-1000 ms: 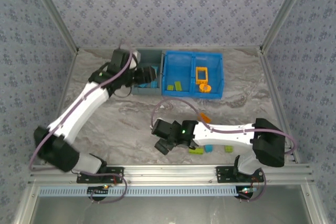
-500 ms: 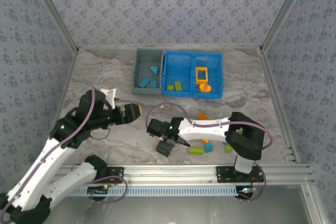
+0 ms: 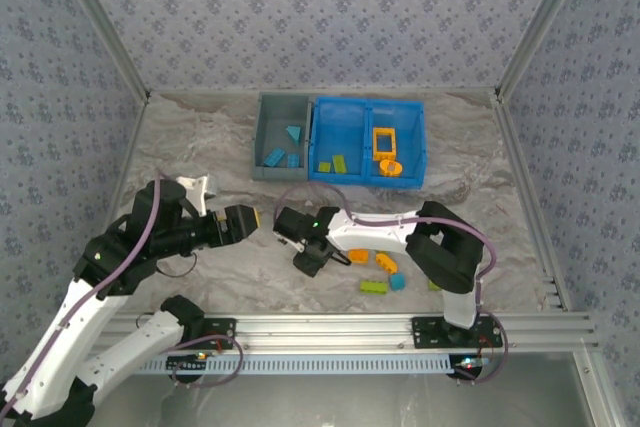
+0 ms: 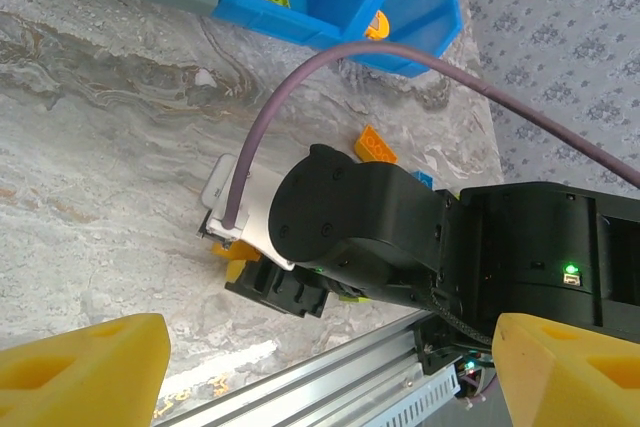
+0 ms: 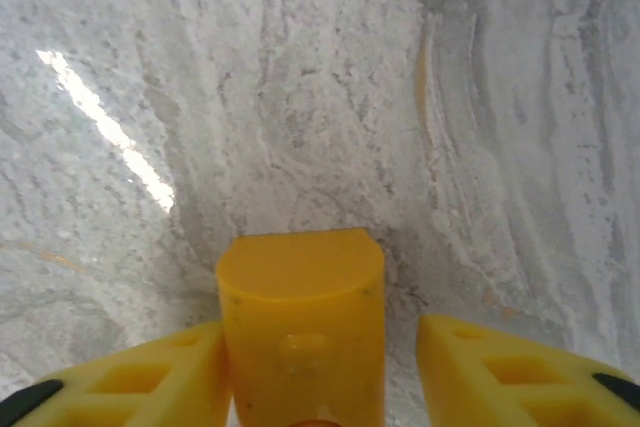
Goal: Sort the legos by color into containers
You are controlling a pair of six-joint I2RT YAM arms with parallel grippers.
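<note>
While the left tool (image 4: 325,357) hangs wide and empty, the right tool (image 5: 318,332) straddles an orange-yellow plastic lego brick (image 5: 300,287) on the marble surface (image 5: 300,67); gap one side, can't tell if clamped.

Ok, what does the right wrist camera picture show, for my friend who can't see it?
An orange-yellow lego brick with a rounded end sits between the two yellow fingers of the right gripper, touching one and just off the other. Behind it is the grey marbled table.
</note>
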